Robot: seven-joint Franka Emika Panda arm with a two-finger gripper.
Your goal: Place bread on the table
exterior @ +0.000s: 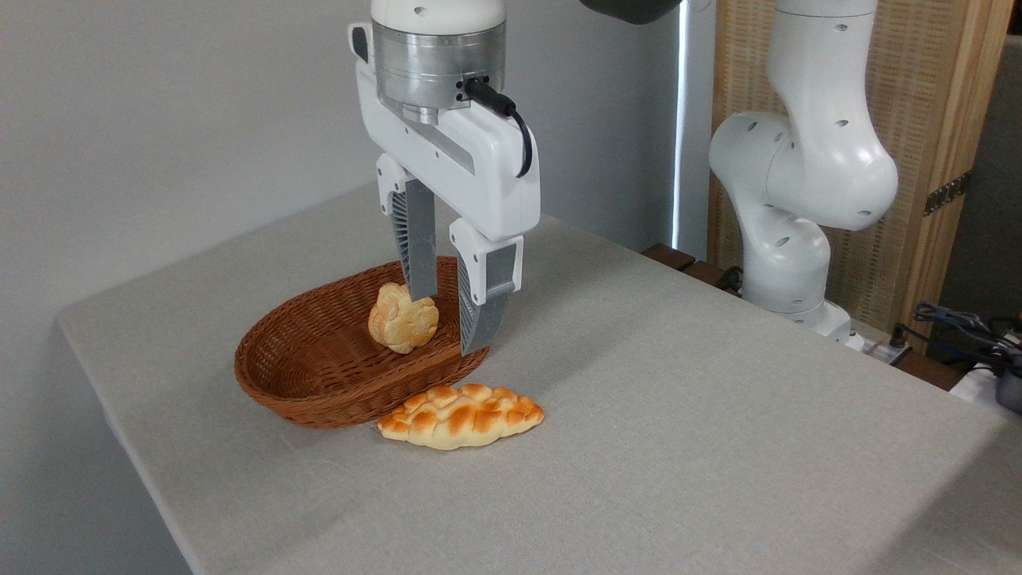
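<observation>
The bread, a braided golden loaf with pointed ends, lies flat on the grey table, touching the front of the wicker basket. My gripper hangs above and behind it, over the right end of the basket. It is open and nothing sits between its fingers. Its right fingertip is high above and behind the loaf.
The oval brown wicker basket stands on the left half of the table. A small round pale bun rests on edge inside it, just left of my left finger. The arm's white base rises at the table's far right edge, with cables beyond it.
</observation>
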